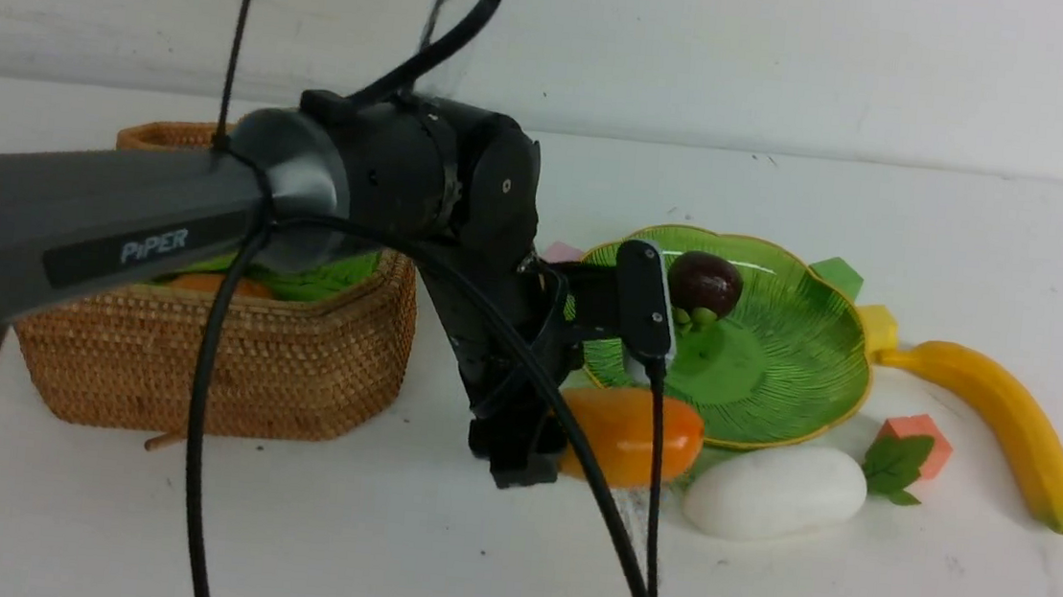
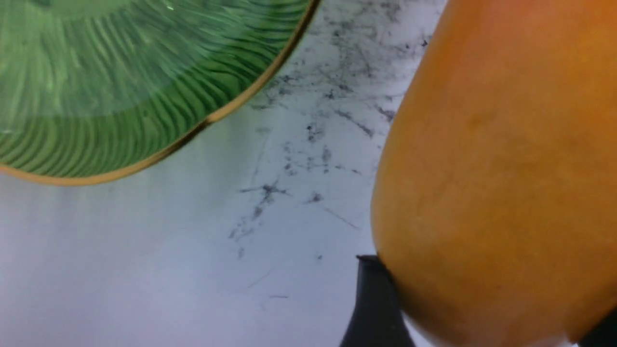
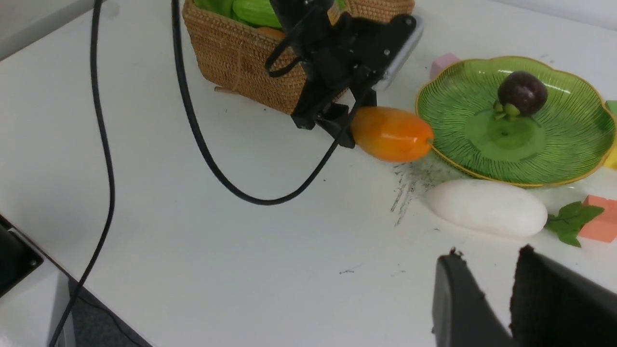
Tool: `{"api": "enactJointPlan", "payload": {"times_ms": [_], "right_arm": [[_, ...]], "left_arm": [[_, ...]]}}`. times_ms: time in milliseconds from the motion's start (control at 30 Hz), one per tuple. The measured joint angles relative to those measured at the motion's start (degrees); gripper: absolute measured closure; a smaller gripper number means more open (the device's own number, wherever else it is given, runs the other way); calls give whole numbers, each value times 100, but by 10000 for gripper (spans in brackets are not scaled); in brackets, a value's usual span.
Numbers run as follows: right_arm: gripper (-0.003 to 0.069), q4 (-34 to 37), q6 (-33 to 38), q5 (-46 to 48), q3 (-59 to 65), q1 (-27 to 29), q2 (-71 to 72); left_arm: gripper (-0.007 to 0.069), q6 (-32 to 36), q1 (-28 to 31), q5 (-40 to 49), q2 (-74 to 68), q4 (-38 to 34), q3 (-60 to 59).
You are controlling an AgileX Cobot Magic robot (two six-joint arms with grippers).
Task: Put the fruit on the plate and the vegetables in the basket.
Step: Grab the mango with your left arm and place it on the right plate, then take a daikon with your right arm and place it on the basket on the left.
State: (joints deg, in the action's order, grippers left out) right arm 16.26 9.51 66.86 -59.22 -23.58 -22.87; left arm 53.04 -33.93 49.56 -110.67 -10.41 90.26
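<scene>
My left gripper (image 1: 560, 436) is shut on the left end of the orange-yellow mango (image 1: 640, 438), just in front of the green leaf-shaped plate (image 1: 775, 378). In the left wrist view one dark finger (image 2: 376, 303) presses the mango (image 2: 496, 168) beside the plate's rim (image 2: 202, 126). The purple mangosteen (image 1: 704, 285) sits on the plate. The banana (image 1: 1002, 417) lies to its right. The white radish (image 1: 774, 491) lies in front. The wicker basket (image 1: 227, 368) holds a green gourd (image 3: 255, 12) and an orange-brown potato (image 1: 210, 283). My right gripper (image 3: 487, 253) hangs open and empty high above the table.
Small cubes lie round the plate: pink (image 1: 562, 252), green (image 1: 837, 272), yellow (image 1: 878, 329) and salmon (image 1: 919, 438). The left arm's black cable (image 1: 200, 462) hangs across the front of the basket. The table's near edge (image 3: 58, 270) shows in the right wrist view.
</scene>
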Motion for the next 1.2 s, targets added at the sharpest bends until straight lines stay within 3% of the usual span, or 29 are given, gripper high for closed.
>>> {"api": "enactJointPlan", "payload": {"times_ms": [200, 400, 633, 800, 900, 1000, 1100, 1167, 1200], "right_arm": [[475, -472, 34, -597, 0, 0, 0], [475, -473, 39, -1143, 0, 0, 0], [475, -199, 39, -993, 0, 0, 0], [475, -170, -29, -908, 0, 0, 0], [475, -167, -44, -896, 0, 0, 0], [474, -167, -49, -885, 0, 0, -56], [473, -167, -49, -786, 0, 0, -237], [473, -167, -49, -584, 0, 0, -489], [473, -172, -49, -483, 0, 0, -702]], "left_arm": [[153, -785, -7, -1379, 181, -1171, 71], [153, -804, -7, -2500, -560, -1906, 601], [127, -779, -7, -2561, -1227, -1876, 1093], [-23, -796, -7, -2435, -1204, -1819, 1119], [-41, -802, -7, -2244, -1031, -1795, 1122], [-14, -875, -7, -1949, -725, -1743, 1134], [62, -1336, -7, -1517, -300, -1635, 1134], [187, -2124, -7, -1053, 207, -1437, 1134], [294, -2626, -7, -740, 518, -1221, 1134]]}}
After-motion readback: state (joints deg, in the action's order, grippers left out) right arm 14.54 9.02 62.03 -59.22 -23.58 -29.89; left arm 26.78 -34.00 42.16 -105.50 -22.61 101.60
